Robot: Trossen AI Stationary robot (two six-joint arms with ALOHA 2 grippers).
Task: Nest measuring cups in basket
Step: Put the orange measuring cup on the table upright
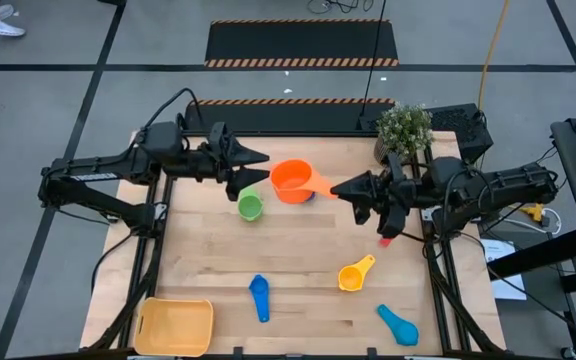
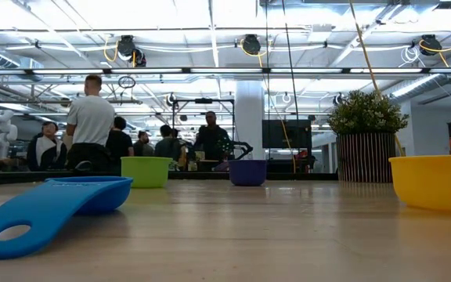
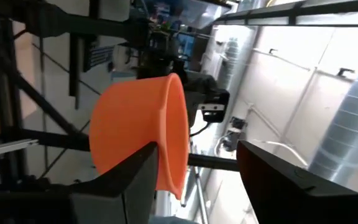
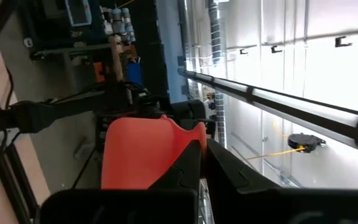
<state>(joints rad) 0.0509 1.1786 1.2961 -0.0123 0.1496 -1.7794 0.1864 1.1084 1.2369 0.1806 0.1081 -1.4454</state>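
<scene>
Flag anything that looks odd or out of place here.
The orange cup hangs upright in mid-air, gripped by its handle in the right gripper. The basket sits empty at the table's corner, with every other cup scattered outside it.

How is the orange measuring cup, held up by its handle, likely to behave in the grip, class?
The orange measuring cup looks like thin moulded plastic, so probably stiff and light. The right gripper pinches only the handle's end, so the bowl may swing or twist. Its smooth surface could slip.
</scene>
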